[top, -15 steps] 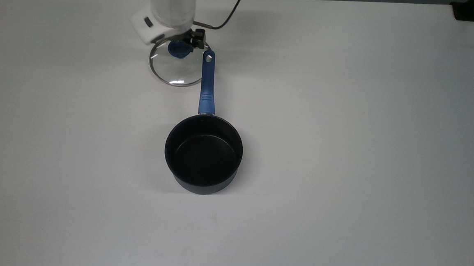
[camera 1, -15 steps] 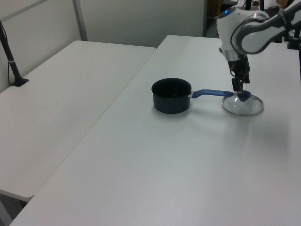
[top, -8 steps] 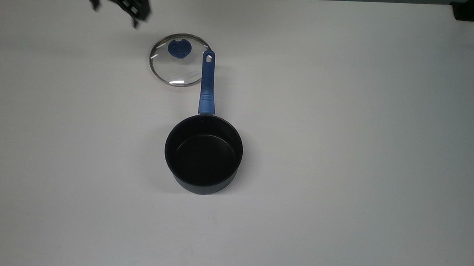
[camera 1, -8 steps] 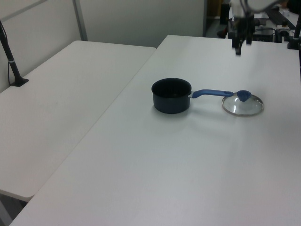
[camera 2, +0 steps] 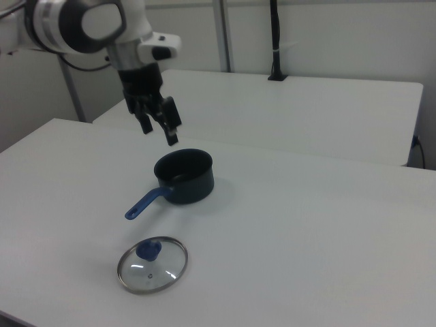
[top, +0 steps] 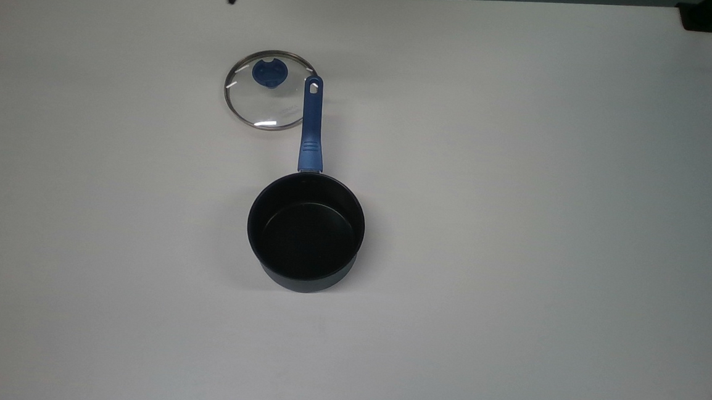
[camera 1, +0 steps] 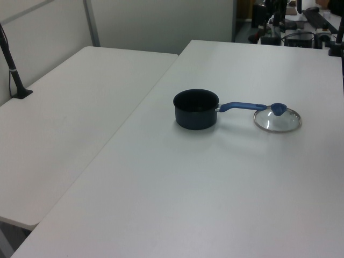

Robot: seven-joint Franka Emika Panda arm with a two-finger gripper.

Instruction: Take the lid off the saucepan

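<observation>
Round clear glass lid point(top: 268, 92) lies flat on white counter point(top: 516, 203), rim near the navy saucepan point(top: 305, 231) handle's tip; gripper point(camera 2: 158, 129) fingers apart, raised clear.

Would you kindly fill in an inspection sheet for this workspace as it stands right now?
Surface: white table, bare apart from the job's things.
Job's things: round clear glass lid with a blue knob lies flat on the table, off the small dark navy saucepan with a long blue handle; the lid's rim is near the handle's end. The pan stands upright, uncovered, nothing in it.
Clutter: nothing seen on the table.
Grippers: black two-finger gripper is raised above the table, fingers open, holding nothing.
Cables: a cable runs behind the arm in the right view.
Surroundings: a second white table alongside, a black clamp post on it; pale partition walls behind.
</observation>
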